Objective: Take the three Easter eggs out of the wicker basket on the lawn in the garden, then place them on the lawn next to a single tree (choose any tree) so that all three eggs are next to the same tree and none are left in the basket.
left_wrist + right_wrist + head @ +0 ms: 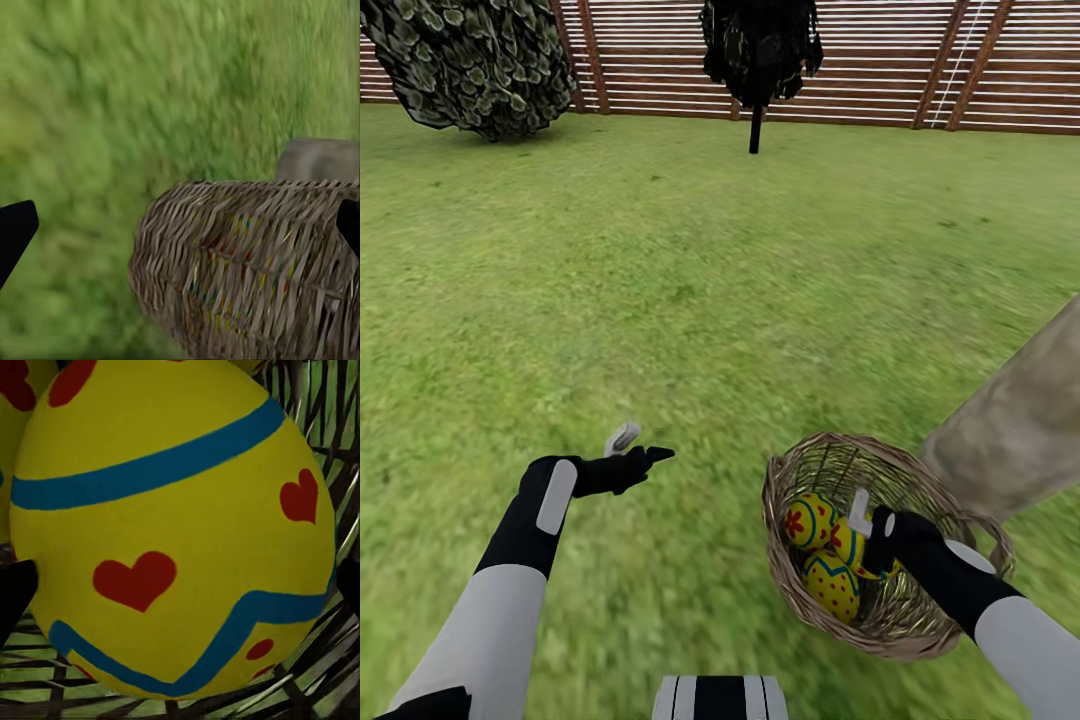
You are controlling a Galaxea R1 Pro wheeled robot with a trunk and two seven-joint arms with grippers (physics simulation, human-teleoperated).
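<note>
Yellow Easter eggs (830,550) with blue zigzag bands and red dots and hearts lie clustered inside the small round brown wicker basket (805,600) of open woven twigs; three eggs can be made out in the head view, touching one another on the basket's floor. The basket sits tilted on the short mottled green lawn (690,300), its mouth turned up toward the camera. Just beside it rises the thick, pale grey-beige mottled tree trunk (1020,430), leaning slightly.

The right gripper (872,535) reaches down into the basket among the eggs. In the right wrist view one egg (172,525) sits very close between the dark fingers (13,600), which stand apart on either side of it; whether they press on the egg I cannot tell.

The left gripper (642,450) hangs above bare grass, well apart from the basket, with its fingers (658,455) spread and holding nothing. Its wrist camera looks at the basket's woven wall (247,270) from the side, with egg colours showing faintly through the lattice.

Farther off, a brown horizontal-slat wooden fence (880,60) bounds the grass, with a dark-leaved thin-stemmed tree (758,50) and a dark green bush (470,60) before it.
</note>
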